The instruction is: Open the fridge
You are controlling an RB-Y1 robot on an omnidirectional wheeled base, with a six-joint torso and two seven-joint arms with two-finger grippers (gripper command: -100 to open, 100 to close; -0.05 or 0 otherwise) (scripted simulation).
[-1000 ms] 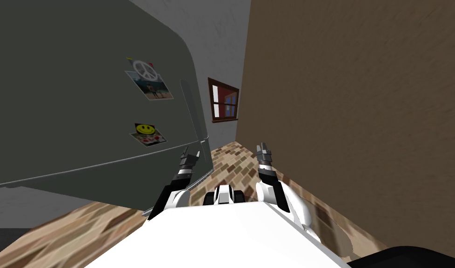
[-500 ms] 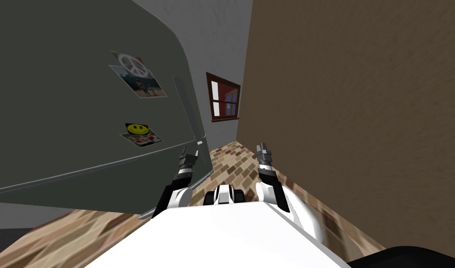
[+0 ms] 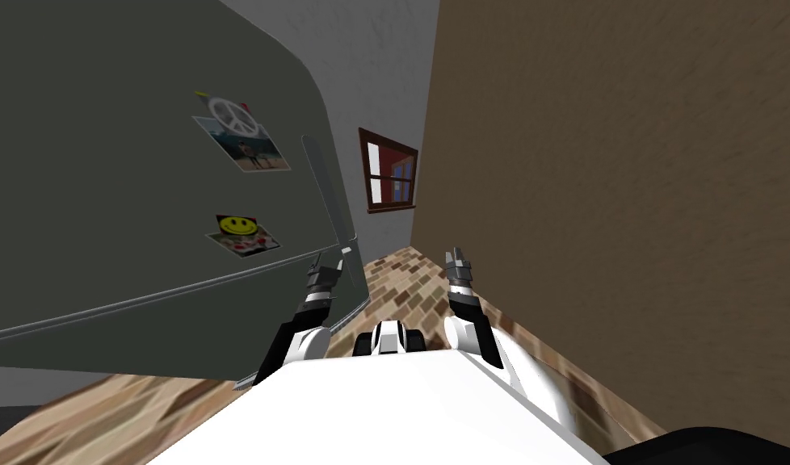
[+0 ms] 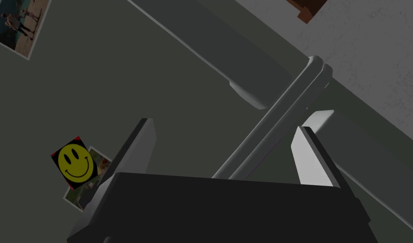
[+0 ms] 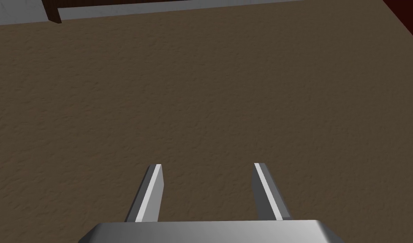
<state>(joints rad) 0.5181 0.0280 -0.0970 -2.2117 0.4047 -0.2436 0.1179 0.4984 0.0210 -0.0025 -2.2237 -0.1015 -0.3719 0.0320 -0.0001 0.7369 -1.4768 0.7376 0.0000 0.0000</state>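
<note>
Grey fridge (image 3: 102,202), smiley magnet (image 3: 233,225) near its handle (image 3: 325,190), faces spread left hand (image 3: 329,260); right hand (image 3: 458,254) likewise spread.

The left forearm (image 3: 300,343) and right forearm (image 3: 470,323) were white with black panels along their sides, each narrowing to a wrist banded in black and white. The left end effector (image 3: 327,262) sat at eleven o'clock of a small white block (image 3: 389,337) with black flanks, and the right end effector (image 3: 458,257) at one o'clock. Each had a boxy body, near black on the left and grey on the right. The fingers (image 5: 150,194) were thin, flat, light grey blades with bevelled tips.
</note>
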